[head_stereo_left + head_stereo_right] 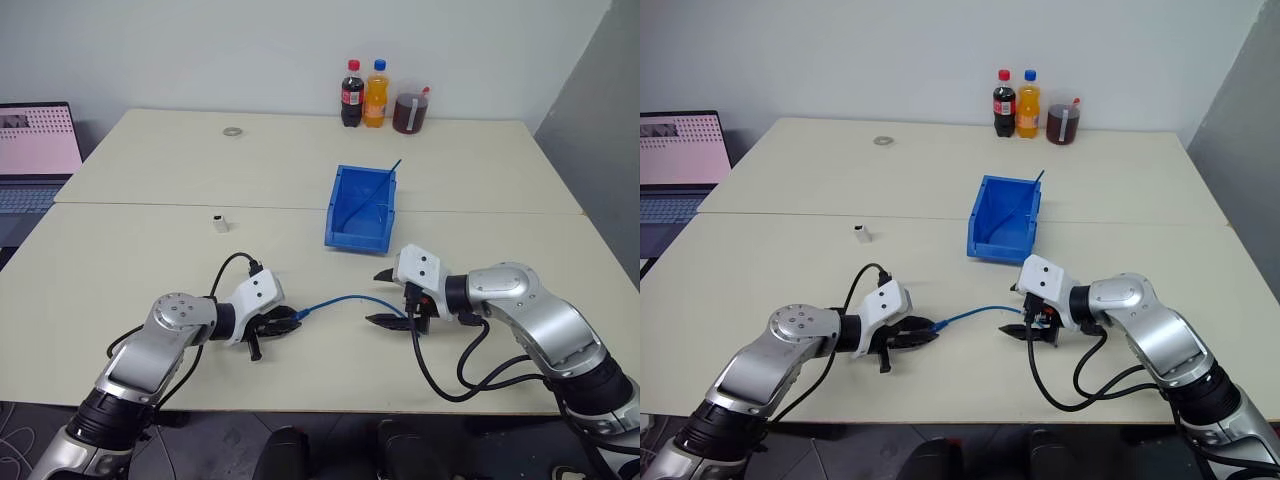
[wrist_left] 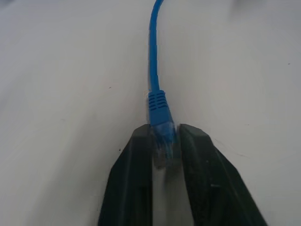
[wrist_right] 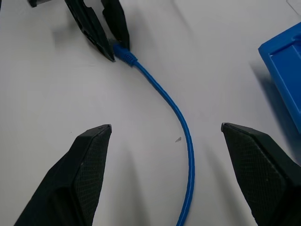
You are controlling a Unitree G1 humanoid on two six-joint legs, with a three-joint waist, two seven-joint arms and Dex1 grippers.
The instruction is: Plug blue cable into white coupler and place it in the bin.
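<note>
- Left eye view: left tool [image 1: 291, 322] closed on the clear plug at the left end of the blue cable [image 1: 345, 300], low over the near part of the table [image 1: 150, 250]. Cable's long axis runs left to right, ending under the right tool [image 1: 390, 298], whose fingers stand spread with nothing between them. White coupler [image 1: 219, 222] stands farther off, well apart from both tools; left arm judged the nearer. Bin [image 1: 361, 208] lies beyond the right tool, a darker thin cable leaning in it.
- Right eye view: same layout. Both forearms angle inward and down, tools facing each other along the cable.
- Left wrist view: plug pinched between the fingertips [image 2: 136, 155], cable running straight away along the tool's own line.
- Right wrist view: cable curves between the spread fingers, untouched; bin corner alongside.
</note>
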